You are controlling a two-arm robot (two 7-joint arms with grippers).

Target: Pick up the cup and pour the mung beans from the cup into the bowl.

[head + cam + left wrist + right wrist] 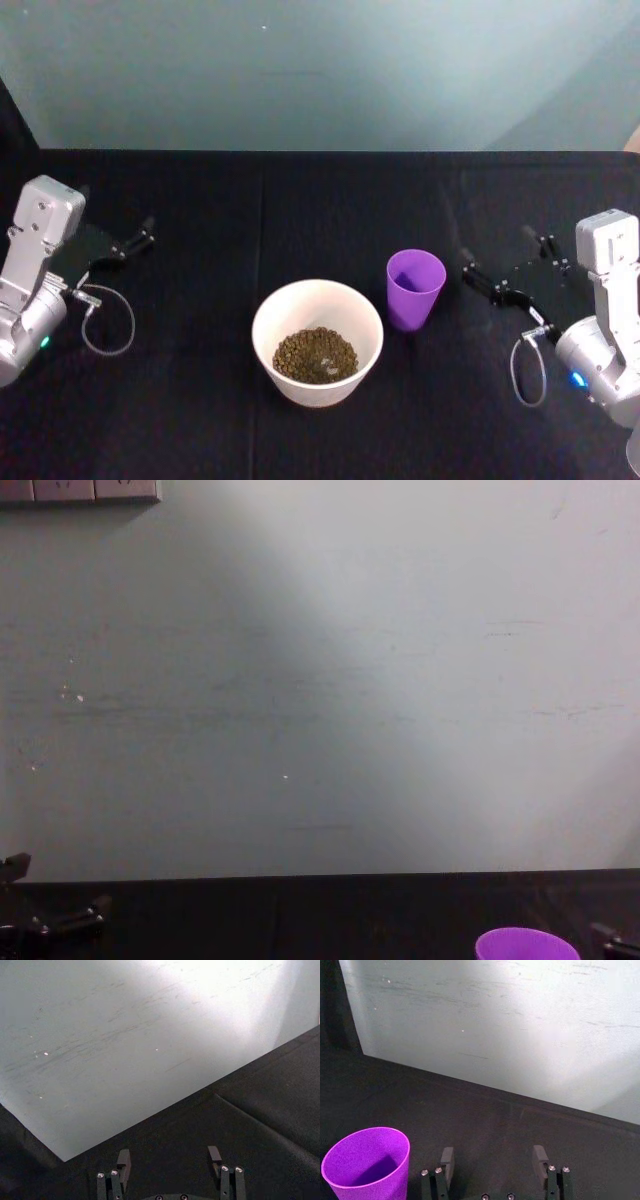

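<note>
Black cloth is covering the surface [200,420] beneath a pale grey-green wall [320,70]. At the left edge, the left hand [128,243] is hovering with its fingers [123,1160] apart, holding nothing. Near the middle, a white bowl [272,325] is sitting with the mung beans [315,355] heaped inside. Just beside it to the right, the cup [415,289] is standing upright. Farther right, the right hand [512,268] is waiting near the cup, fingers [447,1157] spread and holding nothing.
</note>
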